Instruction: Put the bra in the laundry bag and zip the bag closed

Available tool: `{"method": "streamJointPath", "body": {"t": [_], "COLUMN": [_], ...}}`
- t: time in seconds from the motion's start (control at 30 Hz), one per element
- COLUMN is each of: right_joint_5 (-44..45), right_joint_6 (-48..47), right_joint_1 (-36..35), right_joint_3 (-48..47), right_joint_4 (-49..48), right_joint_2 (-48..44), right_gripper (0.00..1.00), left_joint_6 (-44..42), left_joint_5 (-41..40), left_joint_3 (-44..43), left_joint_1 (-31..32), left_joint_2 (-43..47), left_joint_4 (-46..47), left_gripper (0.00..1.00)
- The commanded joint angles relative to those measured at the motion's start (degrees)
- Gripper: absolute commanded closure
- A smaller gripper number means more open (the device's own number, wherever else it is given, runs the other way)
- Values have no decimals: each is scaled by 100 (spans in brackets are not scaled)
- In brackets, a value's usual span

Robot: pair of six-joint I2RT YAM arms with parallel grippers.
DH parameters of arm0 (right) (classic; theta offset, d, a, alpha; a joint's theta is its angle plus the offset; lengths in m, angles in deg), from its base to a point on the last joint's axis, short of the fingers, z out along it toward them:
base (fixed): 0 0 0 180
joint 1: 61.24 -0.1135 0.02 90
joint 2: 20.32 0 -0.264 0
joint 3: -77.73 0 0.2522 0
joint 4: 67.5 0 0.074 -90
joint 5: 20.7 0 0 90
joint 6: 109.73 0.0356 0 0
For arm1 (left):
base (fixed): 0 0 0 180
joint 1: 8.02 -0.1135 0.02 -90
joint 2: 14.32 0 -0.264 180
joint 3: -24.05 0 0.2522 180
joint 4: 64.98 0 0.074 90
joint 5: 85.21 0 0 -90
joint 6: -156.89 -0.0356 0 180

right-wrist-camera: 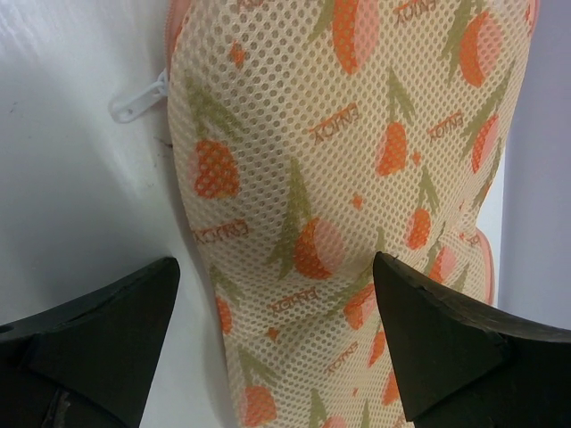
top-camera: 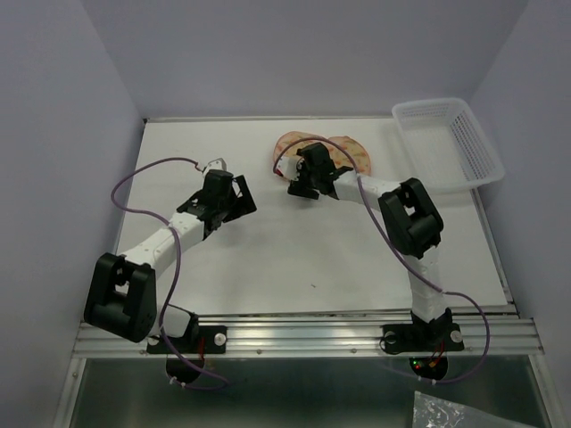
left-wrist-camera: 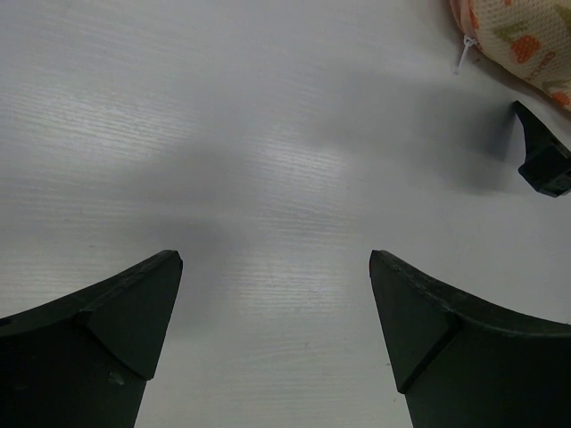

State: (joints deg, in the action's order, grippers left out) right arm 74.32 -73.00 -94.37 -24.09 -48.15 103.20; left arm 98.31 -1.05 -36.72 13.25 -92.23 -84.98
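Note:
The laundry bag (top-camera: 346, 149) lies closed at the back middle of the table, cream mesh with orange print and pink edging. It fills the right wrist view (right-wrist-camera: 357, 178), with its white zip pull (right-wrist-camera: 138, 100) at the left. My right gripper (top-camera: 302, 185) is open just over the bag's near edge, and its fingers straddle the mesh (right-wrist-camera: 277, 276). My left gripper (top-camera: 234, 194) is open and empty over bare table to the left of the bag (left-wrist-camera: 277, 267). The bag's corner (left-wrist-camera: 526, 40) shows at the top right of the left wrist view. The bra is not in view.
A white plastic lattice basket (top-camera: 446, 143) stands at the back right corner, partly over the table's edge. A tip of my right gripper's fingers (left-wrist-camera: 540, 160) shows in the left wrist view. Walls enclose the table on three sides.

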Motion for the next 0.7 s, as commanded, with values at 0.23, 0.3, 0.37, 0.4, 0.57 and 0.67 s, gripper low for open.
{"method": "streamJointPath", "body": {"t": [0.23, 0.3, 0.37, 0.4, 0.57, 0.67], "right_joint_5": [-79, -132, -202, -229, -753, -1011], "right_joint_6": [-24, -42, -8, 10, 247, 449], "right_joint_1": [-19, -19, 42, 43, 288, 359], "right_joint_3": [-599, -669, -696, -731, -897, -1073], "right_joint_4": [-383, -400, -365, -322, 178, 486], "right_joint_2": [611, 717, 761, 822, 1033, 1165], "right_gripper": [4, 4, 5, 8, 32, 55], "left_joint_6": [-110, -118, -118, -118, -92, -57], "left_joint_5": [-118, -136, -162, -180, -224, -233], "left_joint_3": [-239, -283, -301, -309, -371, -441], "left_joint_1": [8, 8, 8, 8, -1, -1], "left_joint_2": [-84, -102, -102, -93, -110, -181], "left_joint_4": [-70, -114, -140, -149, -246, -369], "left_gripper": [1, 1, 1, 1, 1, 1]}}
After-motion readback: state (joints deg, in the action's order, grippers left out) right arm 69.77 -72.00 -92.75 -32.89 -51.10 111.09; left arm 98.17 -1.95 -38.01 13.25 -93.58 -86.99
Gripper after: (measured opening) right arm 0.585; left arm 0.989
